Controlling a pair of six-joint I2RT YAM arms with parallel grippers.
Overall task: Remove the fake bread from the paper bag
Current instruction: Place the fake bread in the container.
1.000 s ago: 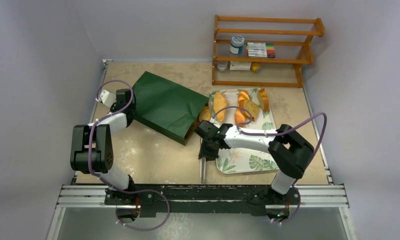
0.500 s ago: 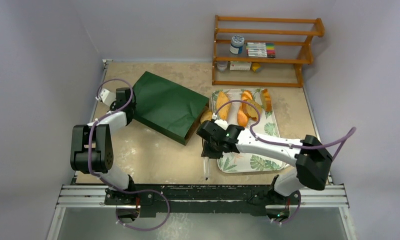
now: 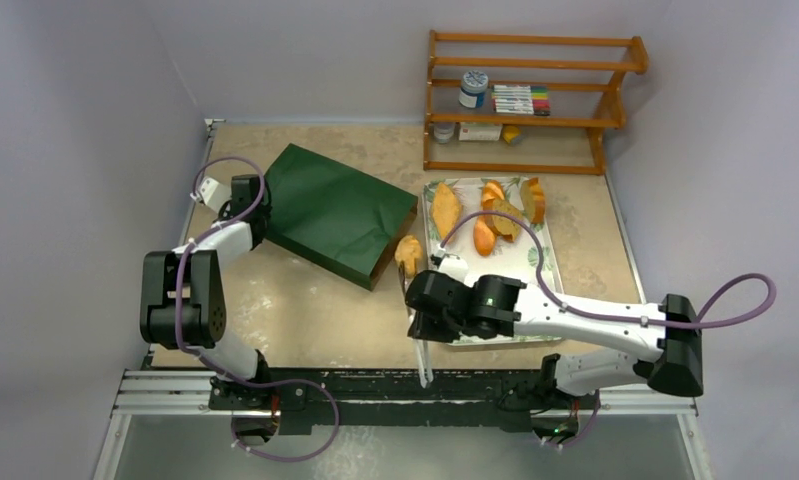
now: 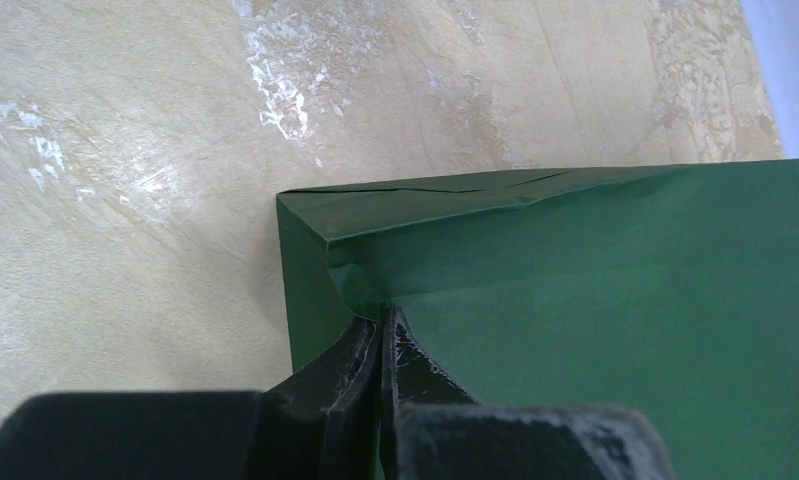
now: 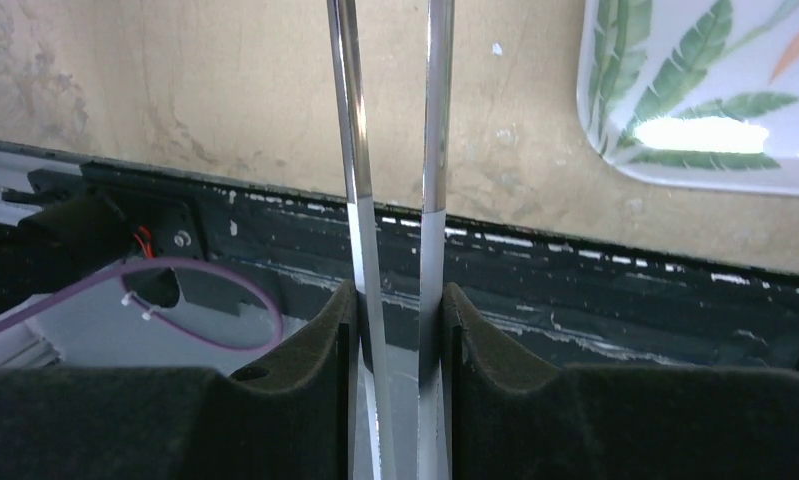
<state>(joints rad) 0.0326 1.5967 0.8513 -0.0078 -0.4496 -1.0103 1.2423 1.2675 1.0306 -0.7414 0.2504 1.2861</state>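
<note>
Plain pale grey walls (image 3: pixel 305 60), beige mottled counter (image 3: pixel 305 310), wooden shelf rack (image 3: pixel 575 121) at its far edge, soft even light

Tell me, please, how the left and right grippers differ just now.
The left gripper pinches a corner of the bag; the right gripper clamps metal tongs. The left gripper's jaws nearly meet on the paper; the right gripper's stand apart, a tong arm against each. The left gripper is at the bag's closed end; the right gripper is near the table's front edge, beside the tray. Both grip something.
</note>
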